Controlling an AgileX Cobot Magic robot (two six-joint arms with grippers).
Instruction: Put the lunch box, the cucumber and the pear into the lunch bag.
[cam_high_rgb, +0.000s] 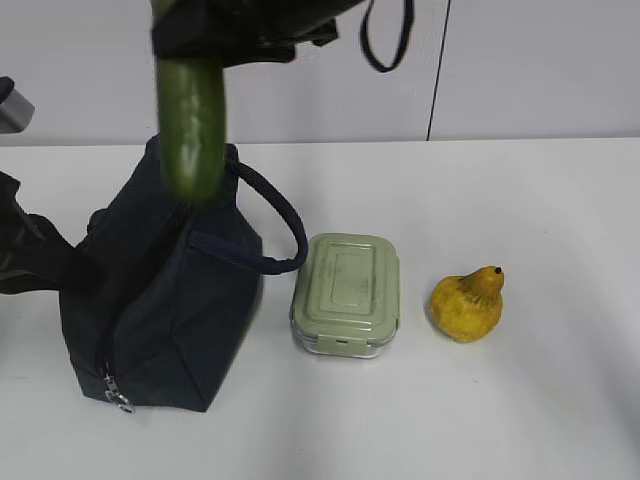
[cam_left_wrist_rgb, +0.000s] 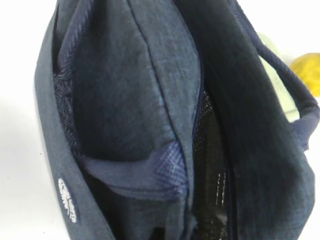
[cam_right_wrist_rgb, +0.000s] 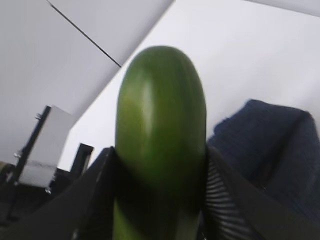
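Small white label stitched on the lunch bag (cam_left_wrist_rgb: 150, 125) shows at lower left of the left wrist view, print too blurred to read; no other writing seen. White bench (cam_high_rgb: 520, 400), pale wall behind with a dark vertical seam (cam_high_rgb: 437, 70) at upper right of the exterior view. Bag stands at left centre of the exterior view, zipper pull (cam_high_rgb: 119, 399) low on its front edge, one loop handle (cam_high_rgb: 285, 225) arching toward the lunch box (cam_high_rgb: 347, 292), which sits just beside the bag, green lid on. Pear (cam_high_rgb: 467, 304) right of the box, apart from it, stem up. Cucumber (cam_high_rgb: 192, 125) hangs upright at upper left, its rounded tip at the bag's top, overlapping the upper part of the bag. Right gripper (cam_right_wrist_rgb: 160, 200) clamps it: dark fingers (cam_right_wrist_rgb: 95, 195) press both sides of the cucumber in the right wrist view, ribbed pad on the right side. Left wrist view looks into the bag's opening, mesh lining (cam_left_wrist_rgb: 212, 165) visible; left fingers not seen there, state cannot be told. A dark arm part sits at far left of the exterior view against the bag.
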